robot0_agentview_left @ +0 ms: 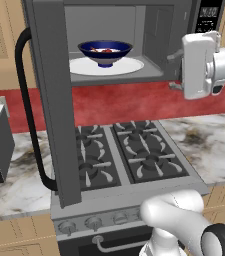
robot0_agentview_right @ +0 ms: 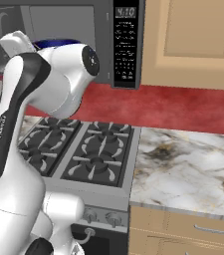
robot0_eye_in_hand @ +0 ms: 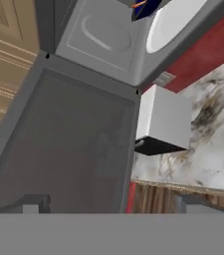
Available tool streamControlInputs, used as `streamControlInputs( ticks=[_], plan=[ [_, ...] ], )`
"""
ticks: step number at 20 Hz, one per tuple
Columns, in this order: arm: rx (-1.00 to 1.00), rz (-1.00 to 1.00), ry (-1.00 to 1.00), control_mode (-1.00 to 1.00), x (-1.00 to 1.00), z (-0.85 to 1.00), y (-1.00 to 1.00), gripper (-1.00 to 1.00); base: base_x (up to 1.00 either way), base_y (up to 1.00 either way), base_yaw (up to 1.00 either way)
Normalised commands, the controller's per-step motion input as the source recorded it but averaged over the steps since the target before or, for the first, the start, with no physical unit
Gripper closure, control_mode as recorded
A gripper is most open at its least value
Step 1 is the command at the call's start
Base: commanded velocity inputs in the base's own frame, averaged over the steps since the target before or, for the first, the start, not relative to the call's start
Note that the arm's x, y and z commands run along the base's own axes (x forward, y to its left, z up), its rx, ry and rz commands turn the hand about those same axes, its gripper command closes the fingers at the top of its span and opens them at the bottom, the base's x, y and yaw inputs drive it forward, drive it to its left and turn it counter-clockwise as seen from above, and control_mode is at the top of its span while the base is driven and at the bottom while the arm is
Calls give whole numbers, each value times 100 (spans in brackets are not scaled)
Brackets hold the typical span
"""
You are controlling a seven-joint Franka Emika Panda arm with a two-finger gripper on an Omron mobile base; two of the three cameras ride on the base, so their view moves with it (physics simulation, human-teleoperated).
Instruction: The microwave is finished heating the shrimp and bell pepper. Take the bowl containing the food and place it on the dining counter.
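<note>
The microwave (robot0_agentview_left: 149, 35) stands wide open, its door (robot0_agentview_left: 51, 100) swung out to the left so the door's edge and the black bar handle (robot0_agentview_left: 26, 115) hang out over the stove (robot0_agentview_left: 119, 152). Inside, the bowl (robot0_agentview_left: 105, 52) sits in the middle of the white turntable (robot0_agentview_left: 129, 66), mostly dark blue, white only low inside, with a red lump, the bell pepper (robot0_agentview_left: 105, 50), showing above the rim; the shrimp is too small to pick out for sure. There is free space in the cavity on both sides of the bowl and above it.

The gripper (robot0_agentview_left: 174, 70) hovers at the right edge of the cavity mouth, level with the turntable, jaws spread wide and holding nothing. It is well apart from the bowl, and the open door walls off the left side of the opening. In the hand view the two finger tips (robot0_eye_in_hand: 31, 204) rise far apart at the bottom, with the door's grey inner face (robot0_eye_in_hand: 68, 144) close in front, and a slice of the bowl (robot0_eye_in_hand: 146, 9) at the top.

From the right base view the arm (robot0_agentview_right: 34, 99) covers most of the cavity; just a strip of the bowl's blue rim (robot0_agentview_right: 58, 43) peeks over it. The keypad panel (robot0_agentview_right: 125, 42) shows a display reading 4:10; the button labels are too small to read. Marble countertop (robot0_agentview_right: 183, 164) lies right of the burners.
</note>
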Motion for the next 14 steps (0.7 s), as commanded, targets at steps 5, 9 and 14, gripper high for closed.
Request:
streamControlInputs(
  ticks=[5, 9, 14],
  plan=[
    [0, -7, 0, -100, 65, -3, 0, -100, 0, 0, 0],
    [0, -42, 0, -100, 100, -1, -10, -100, 0, 0, 0],
    [0, -33, 5, -100, 100, 0, -2, -100, 0, 0, 0]
  ],
)
